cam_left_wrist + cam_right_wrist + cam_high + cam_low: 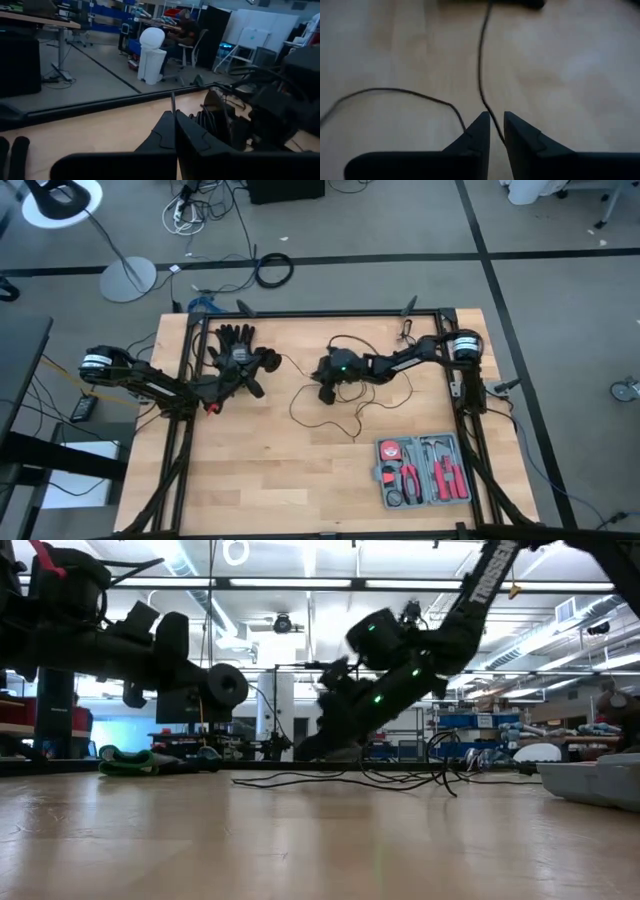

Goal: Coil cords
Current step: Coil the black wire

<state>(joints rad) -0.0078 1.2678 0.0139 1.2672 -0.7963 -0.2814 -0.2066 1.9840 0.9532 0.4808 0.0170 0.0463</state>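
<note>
The cord is one thin black wire lying in loose loops on the wooden table, also seen as slack loops in the low view. A short stretch of it shows at the tip of my left gripper, raised clear of the table. My left gripper points level, shut on the wire. My right gripper slants down to the table at mid-table. It is open by a narrow gap, and a run of the wire passes between its fingers; whether they touch it I cannot tell. My left gripper pinches the wire between its two shut fingers; a short stretch of wire stands out of the fingertips. The fingers come level from the table's left. The held stretch is off the table, and the wire runs slack from it down to the loops.
A black glove lies at the far left, beside my left arm. An open grey tool case with red-handled tools sits near the front right. The table's black frame runs along the far edge. Bare wood lies in front of the loops.
</note>
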